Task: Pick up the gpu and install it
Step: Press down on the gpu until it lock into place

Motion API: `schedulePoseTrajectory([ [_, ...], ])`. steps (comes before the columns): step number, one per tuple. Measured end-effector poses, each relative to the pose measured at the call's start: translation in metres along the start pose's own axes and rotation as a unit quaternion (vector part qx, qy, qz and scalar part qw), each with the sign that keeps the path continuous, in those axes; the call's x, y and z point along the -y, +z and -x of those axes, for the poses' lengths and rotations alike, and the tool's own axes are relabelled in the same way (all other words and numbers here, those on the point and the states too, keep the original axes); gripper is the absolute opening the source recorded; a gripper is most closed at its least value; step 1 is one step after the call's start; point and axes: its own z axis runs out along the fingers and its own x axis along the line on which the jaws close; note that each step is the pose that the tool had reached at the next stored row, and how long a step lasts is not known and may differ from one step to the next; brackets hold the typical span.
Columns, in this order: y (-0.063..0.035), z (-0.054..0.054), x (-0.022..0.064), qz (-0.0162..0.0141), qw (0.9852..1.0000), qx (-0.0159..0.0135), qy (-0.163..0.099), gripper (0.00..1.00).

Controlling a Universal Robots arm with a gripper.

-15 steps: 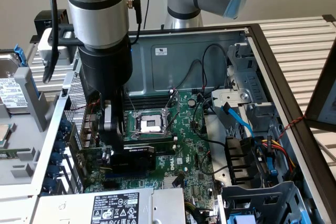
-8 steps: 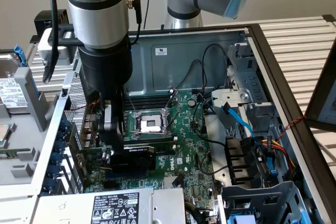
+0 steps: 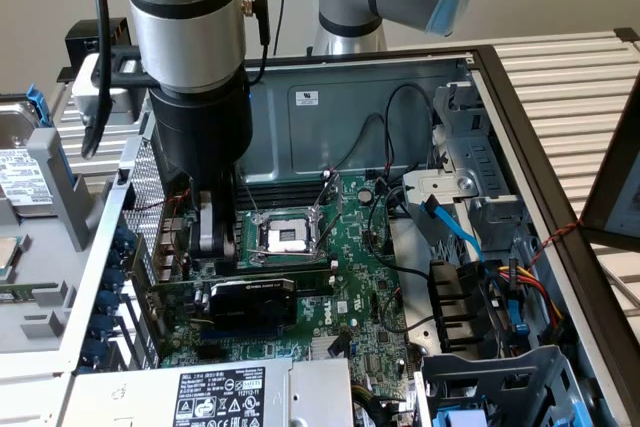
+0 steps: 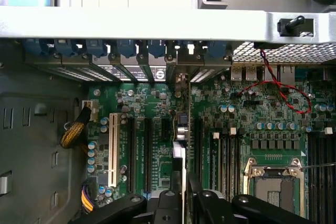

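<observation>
The gpu stands on edge across the green motherboard inside the open computer case, its black shroud with white lettering facing the exterior view. My gripper comes straight down onto the card's end at the exterior view's left, near the case's rear slot wall. In the wrist view the gpu is seen edge-on as a thin strip running to its silver bracket at the slot covers. My gripper straddles that edge, with the black fingers pressed close on both sides of the card.
The CPU socket lies just behind the card. Blue and black cables run by the drive cage. The power supply sits at the front. White and black expansion slots lie beside the card.
</observation>
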Motion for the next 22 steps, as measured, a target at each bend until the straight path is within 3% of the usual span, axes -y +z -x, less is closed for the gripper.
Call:
schedulePoseTrajectory([
  [3, 0.0, 0.0, 0.0, 0.0001, 1.0, -0.0001, 0.0, 0.11],
  [14, 0.009, 0.007, -0.0078, 0.0002, 1.0, -0.0002, 0.0, 0.11],
  [16, 0.0097, 0.008, -0.0113, 0.0001, 1.0, -0.002, 0.0, 0.11],
  [20, 0.0123, 0.009, -0.0164, -0.0014, 0.9999, -0.0118, 0.001, 0.11],
  [22, 0.0129, 0.009, -0.02, -0.0075, 0.9999, -0.0127, 0.001, 0.11],
])
